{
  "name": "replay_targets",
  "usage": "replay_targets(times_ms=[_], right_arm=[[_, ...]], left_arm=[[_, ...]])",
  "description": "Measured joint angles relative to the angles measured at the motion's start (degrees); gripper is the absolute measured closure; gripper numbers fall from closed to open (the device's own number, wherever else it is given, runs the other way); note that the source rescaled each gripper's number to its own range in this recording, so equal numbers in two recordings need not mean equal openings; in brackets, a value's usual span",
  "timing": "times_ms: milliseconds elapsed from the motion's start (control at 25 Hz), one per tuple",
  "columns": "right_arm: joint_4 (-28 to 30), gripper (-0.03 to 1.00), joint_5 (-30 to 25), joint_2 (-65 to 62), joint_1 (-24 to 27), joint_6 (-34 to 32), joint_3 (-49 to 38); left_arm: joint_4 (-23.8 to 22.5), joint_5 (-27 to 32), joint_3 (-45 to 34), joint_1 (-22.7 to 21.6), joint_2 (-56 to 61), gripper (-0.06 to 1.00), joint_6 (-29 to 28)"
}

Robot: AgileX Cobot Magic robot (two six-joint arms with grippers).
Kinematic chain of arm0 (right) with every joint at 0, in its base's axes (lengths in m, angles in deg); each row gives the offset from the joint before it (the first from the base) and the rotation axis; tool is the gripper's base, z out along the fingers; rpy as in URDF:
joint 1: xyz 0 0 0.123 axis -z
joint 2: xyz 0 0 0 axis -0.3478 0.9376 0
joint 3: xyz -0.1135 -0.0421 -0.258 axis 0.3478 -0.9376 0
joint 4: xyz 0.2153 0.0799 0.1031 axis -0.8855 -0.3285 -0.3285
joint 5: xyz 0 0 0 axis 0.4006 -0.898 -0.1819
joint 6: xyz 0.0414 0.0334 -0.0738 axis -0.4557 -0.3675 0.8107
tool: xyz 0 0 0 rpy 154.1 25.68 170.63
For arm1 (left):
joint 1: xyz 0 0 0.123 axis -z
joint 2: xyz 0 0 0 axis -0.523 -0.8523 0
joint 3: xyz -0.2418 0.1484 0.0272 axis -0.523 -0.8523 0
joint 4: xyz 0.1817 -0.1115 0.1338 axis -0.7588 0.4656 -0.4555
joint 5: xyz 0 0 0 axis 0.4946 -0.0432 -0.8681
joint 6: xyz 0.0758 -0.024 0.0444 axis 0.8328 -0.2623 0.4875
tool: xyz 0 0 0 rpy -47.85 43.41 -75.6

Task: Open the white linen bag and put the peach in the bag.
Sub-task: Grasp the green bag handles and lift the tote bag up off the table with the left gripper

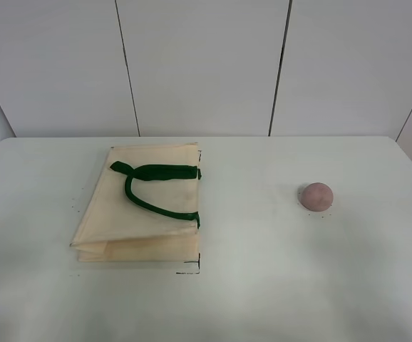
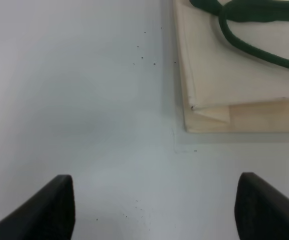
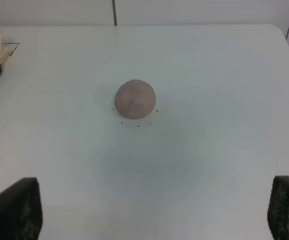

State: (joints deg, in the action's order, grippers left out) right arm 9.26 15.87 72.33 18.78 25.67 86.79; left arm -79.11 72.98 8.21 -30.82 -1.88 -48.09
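Resting peach [image 3: 135,99], clear of right fingers [image 3: 15,209]

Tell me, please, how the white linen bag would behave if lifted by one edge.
Probably floppy: the white linen bag lies flat in folded fabric layers. Its green strap curls loosely, so likely limp. Likely light: thin cloth.

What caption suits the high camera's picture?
Flat white linen bag lies left, peach sits apart right, on a pale table.
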Motion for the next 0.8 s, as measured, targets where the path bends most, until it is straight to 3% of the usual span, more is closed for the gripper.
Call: replay_targets(times_ms=[520, 800], right_arm=[[0.0, -0.03, 0.0, 0.0, 0.0, 0.0, 0.0], [0.0, -0.03, 0.0, 0.0, 0.0, 0.0, 0.0]], left_arm=[[-0.64, -0.25, 0.33, 0.0, -0.22, -0.06, 0.0], [0.24, -1.3, 6.58, 0.0, -18.76, -0.06, 0.0]])
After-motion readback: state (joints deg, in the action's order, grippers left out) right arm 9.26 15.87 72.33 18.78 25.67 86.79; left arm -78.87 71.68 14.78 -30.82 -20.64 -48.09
